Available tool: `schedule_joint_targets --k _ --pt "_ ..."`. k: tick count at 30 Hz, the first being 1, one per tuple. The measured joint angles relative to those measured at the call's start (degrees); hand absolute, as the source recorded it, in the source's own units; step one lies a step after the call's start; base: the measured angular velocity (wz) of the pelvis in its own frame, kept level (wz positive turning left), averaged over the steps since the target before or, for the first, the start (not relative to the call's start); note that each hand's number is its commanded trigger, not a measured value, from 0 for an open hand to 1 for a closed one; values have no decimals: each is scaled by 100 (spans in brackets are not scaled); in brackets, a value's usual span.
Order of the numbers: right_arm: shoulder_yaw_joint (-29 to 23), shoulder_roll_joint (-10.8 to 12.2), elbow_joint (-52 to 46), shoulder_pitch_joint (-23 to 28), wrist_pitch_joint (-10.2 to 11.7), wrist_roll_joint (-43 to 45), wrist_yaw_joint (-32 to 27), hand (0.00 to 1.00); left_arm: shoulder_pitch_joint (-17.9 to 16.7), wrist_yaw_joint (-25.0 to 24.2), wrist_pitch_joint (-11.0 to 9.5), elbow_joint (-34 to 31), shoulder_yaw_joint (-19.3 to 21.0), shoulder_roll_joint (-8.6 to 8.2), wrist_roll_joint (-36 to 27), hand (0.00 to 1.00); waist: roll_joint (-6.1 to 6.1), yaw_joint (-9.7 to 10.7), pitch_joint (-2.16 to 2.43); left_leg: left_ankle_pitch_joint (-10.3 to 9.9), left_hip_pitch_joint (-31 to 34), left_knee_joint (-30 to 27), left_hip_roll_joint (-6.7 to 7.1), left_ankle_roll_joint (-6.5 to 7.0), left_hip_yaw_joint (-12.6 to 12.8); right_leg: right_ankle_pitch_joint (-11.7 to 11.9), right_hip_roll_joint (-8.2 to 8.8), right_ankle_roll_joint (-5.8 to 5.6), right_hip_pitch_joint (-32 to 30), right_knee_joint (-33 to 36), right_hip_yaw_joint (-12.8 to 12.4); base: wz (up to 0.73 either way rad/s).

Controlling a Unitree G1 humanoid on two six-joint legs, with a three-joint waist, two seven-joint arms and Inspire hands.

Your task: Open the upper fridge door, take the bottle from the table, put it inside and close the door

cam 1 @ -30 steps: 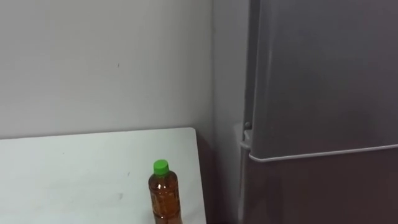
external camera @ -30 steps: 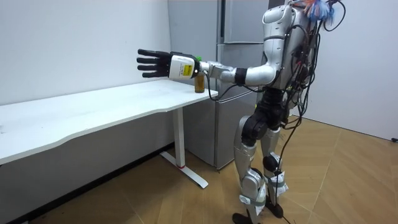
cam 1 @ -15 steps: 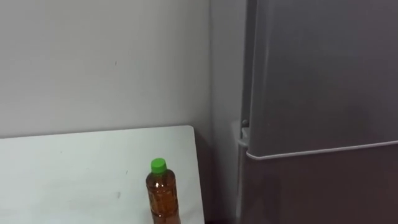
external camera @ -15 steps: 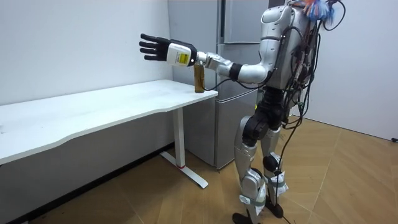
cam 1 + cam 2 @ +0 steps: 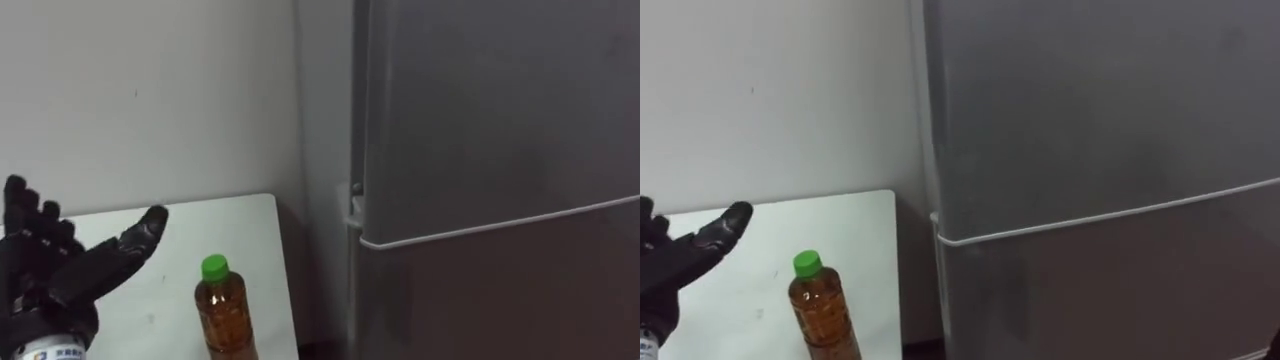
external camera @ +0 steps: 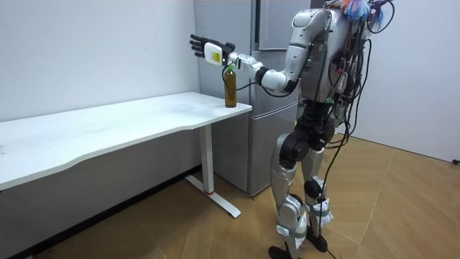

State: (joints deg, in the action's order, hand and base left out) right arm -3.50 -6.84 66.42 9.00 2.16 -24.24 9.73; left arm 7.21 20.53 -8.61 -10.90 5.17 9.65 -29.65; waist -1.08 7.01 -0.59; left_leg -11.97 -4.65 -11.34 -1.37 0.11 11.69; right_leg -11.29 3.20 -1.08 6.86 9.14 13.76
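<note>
Presently, in the eye views: bottle (image 5: 224,322), amber liquid, green cap (image 5: 214,266), upright on white table (image 5: 240,218), lower left of centre, close to the table's right-hand edge, base cut off by the frame's lower border. Left hand (image 5: 48,285), black, at lower left of frame, raised over the table, fingers (image 5: 20,215) straight and spread wide, thumb (image 5: 140,232) angled toward upper right; clear of the bottle, holding nothing. Grey fridge (image 5: 480,140) across the right half of frame, both doors closed, pale seam between upper and lower door at mid-height. White wall (image 5: 150,90) at upper left. Likewise, in the room view: robot upright on both feet on wooden floor (image 6: 180,230), before the fridge (image 6: 273,29) at upper centre, beside the table's end; left arm stretched toward the room view's left, open hand (image 6: 205,49) above and just left of the bottle's cap, not touching; bottle (image 6: 230,86) at the table (image 6: 108,122) corner nearest the fridge.
</note>
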Motion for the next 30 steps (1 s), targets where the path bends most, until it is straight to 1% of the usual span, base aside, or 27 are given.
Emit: schedule_joint_targets --k 2,4,6,7,9,10,11,15,17,21,23,27,30 --pt "-2 -6 -1 -9 -17 0 30 0 34 -150 7 -83 -55 0 -1 0 -20 65 13 0 -6 0 1 0 35 0 0 0 -8 -6 -66 -11" --pt "0 -18 2 -8 -47 -10 37 0 56 -325 123 -155 -138 -6 -4 0 -41 79 27 0 -13 -1 3 0 56 0 3 -1 -13 -6 -96 -8" --pt "-16 -25 1 -7 -96 -11 43 0 148 -574 342 -156 -253 -29 -4 0 -60 105 39 0 -14 0 6 0 58 2 6 -3 -17 -13 -97 0" --pt "-15 -26 -1 -9 -107 -12 44 0 171 -626 393 -156 -291 -28 -8 0 -64 108 42 0 -15 0 5 1 58 2 6 -3 -17 -13 -96 0" --pt "-15 -30 -8 -35 -183 -14 43 0 211 -832 575 -163 -353 -30 -10 0 -82 150 54 1 -17 -1 4 1 60 2 4 -3 -20 -12 -99 0" --pt "-11 -33 -8 -63 -212 -33 43 0 214 -863 605 -164 -364 -31 -16 0 -85 180 56 1 -17 -1 4 1 60 2 4 -3 -19 -16 -99 0" --pt "1 -30 -6 -107 -247 -55 43 0 218 -911 659 -165 -383 -51 -25 0 -89 216 58 1 -12 -2 4 1 61 2 2 -3 -20 -17 -99 0" --pt "10 -30 -7 -137 -303 -95 39 0 288 -1135 826 -167 -527 -188 -276 0 -101 223 62 1 7 -16 -1 1 66 2 -1 -3 -40 -34 -110 0" --pt "10 -31 -7 -139 -305 -122 38 0 308 -1230 863 -169 -584 -203 -441 0 -112 222 60 1 9 -17 -2 1 66 2 -2 -2 -44 -30 -111 0" --pt "12 -32 5 -136 -306 -191 38 0 313 -1337 902 -262 -611 -219 -558 0 -125 247 60 1 13 -25 -3 1 66 3 -3 -1 -45 -28 -111 0" --pt "13 -36 6 -139 -305 -200 39 0 313 -1391 908 -317 -618 -219 -586 0 -136 247 53 1 16 -25 -3 1 65 3 -3 -1 -44 -20 -118 0" --pt "13 -47 14 -164 -305 -98 38 0 316 -1545 914 -394 -756 -218 -599 0 -122 250 42 1 18 -25 -1 1 65 3 -4 -1 -45 -4 -130 0" --pt "32 -49 16 -192 -305 -24 38 0 316 -1761 993 -394 -838 -220 -591 0 -117 246 38 2 17 -25 -3 1 66 3 -4 -1 -45 0 -125 0"
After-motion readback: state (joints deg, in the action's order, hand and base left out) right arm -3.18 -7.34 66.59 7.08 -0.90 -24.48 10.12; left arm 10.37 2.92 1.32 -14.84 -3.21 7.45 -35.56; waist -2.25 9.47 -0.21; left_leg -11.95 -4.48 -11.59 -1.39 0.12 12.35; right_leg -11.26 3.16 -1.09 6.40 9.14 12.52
